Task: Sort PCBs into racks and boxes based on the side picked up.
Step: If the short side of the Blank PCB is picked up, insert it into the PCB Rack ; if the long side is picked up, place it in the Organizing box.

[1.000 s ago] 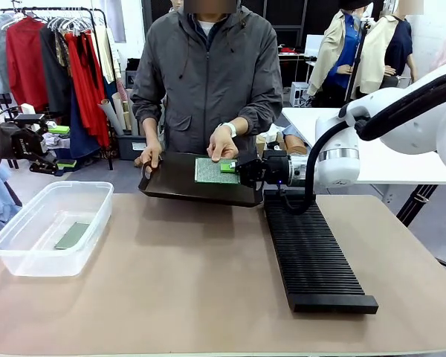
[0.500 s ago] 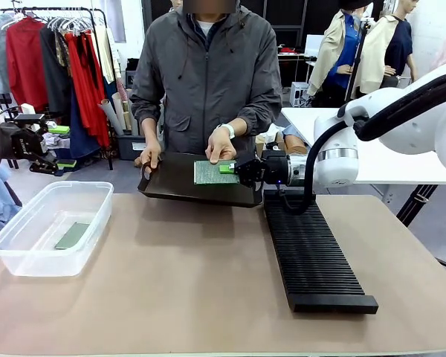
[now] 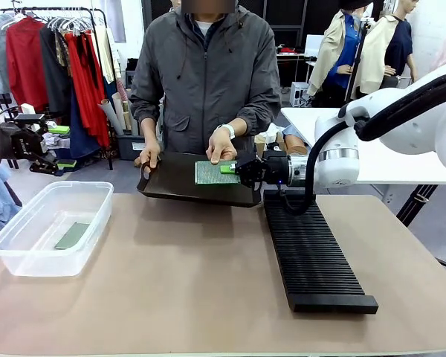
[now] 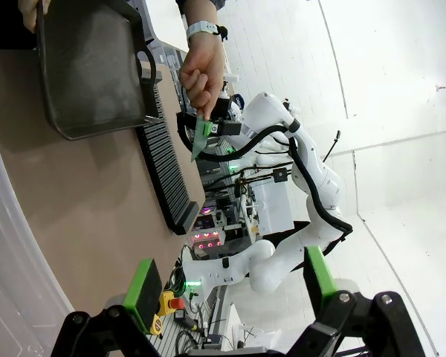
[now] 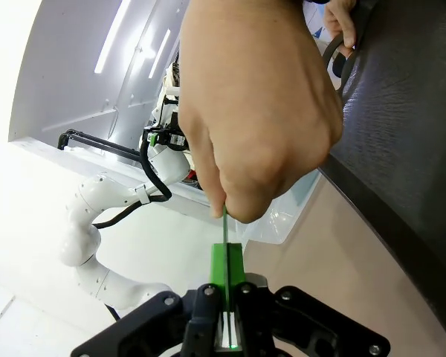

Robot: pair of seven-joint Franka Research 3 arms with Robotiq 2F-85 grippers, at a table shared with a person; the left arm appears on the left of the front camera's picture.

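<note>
Currently the right claw [image 3: 230, 168] is clenched on one edge of a PCB [image 3: 212, 172]. In the right wrist view its pads pinch the thin board edge-on. The person's hand [image 3: 221, 147] pinches the same board just ahead of the claw's fingertips, lighter patterned face up, over a black tray [image 3: 175, 182] that the person holds.

Two grips on one board is the main risk. If the arm pulls back before the fingers let go, the board could flex, twist in the pads or slip out. The claw's bite looks narrow and right at the edge, so once the hand releases, the board may pivot and droop.

The rack [image 3: 316, 260] lies on the surface just below and behind the claw, toward its own arm. It's a short move, but a tilted board would likely catch on the ribs instead of dropping into a slot. Misjudging the face would also send it to the wrong place.

The box [image 3: 30, 264] sits well away from the claw, past the tray, with a second PCB [image 3: 72, 235] flat inside. The left claw [image 4: 230, 286] is released, pads apart with nothing between, out beyond the box.
</note>
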